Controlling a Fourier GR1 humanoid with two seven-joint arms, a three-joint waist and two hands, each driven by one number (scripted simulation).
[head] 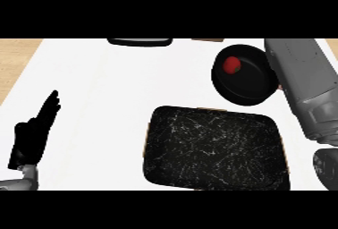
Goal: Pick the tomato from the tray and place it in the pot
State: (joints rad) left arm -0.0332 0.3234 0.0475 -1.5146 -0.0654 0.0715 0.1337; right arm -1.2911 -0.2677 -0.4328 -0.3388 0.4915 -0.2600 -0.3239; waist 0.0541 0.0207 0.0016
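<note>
1. Tomato point(232, 65): upper right of frame, inside pot point(246, 75), beyond tray point(214, 150)
2. Right hand: not visible; fingers cannot tell; right forearm point(305, 85) beside pot, nearer
3. Left hand point(34, 132): lower left, fingers straight, resting

One tomato point(232, 65), one pot point(246, 82), one tray point(214, 150)

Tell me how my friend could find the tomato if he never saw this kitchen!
Start at the big black speckled tray in the middle of the white counter. Look past its far right corner to the round black pot, beside the grey right forearm. The tomato sits inside it, the only small red thing among all the black.
</note>
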